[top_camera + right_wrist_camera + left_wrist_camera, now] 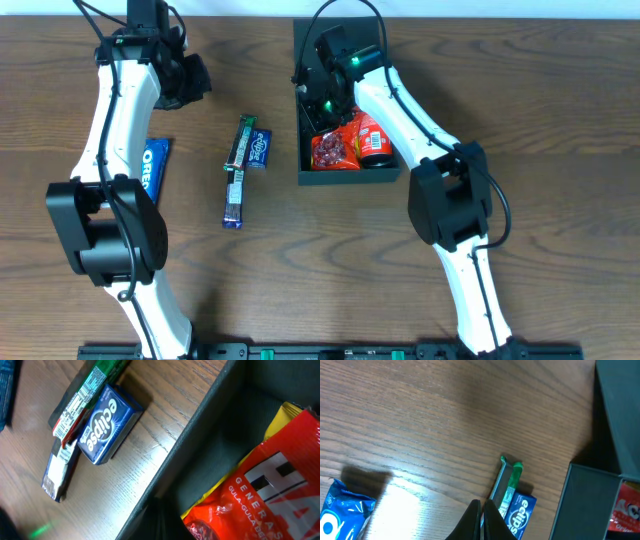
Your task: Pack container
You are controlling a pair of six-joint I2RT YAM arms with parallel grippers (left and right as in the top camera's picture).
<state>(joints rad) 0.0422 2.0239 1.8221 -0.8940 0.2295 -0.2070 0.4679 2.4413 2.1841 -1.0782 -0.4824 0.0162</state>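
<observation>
The container (385,172) is a dark square box with its flap lid open at the back, standing right of centre. Its wall (200,425) and dark floor also fill the right wrist view. Inside lie a red candy bag (335,150) (260,495) and an orange-red can (373,140). My right gripper (318,112) (161,522) is shut and empty, low inside the box at its left wall. At the far left, my left gripper (195,78) (482,520) hangs above the table, shut on nothing.
On the table left of the box lie a blue Eclipse gum pack (260,148) (520,515) (107,422), a green bar (240,140) (507,482), a dark blue bar (234,195) (57,472) and a blue Oreo packet (155,165) (340,515).
</observation>
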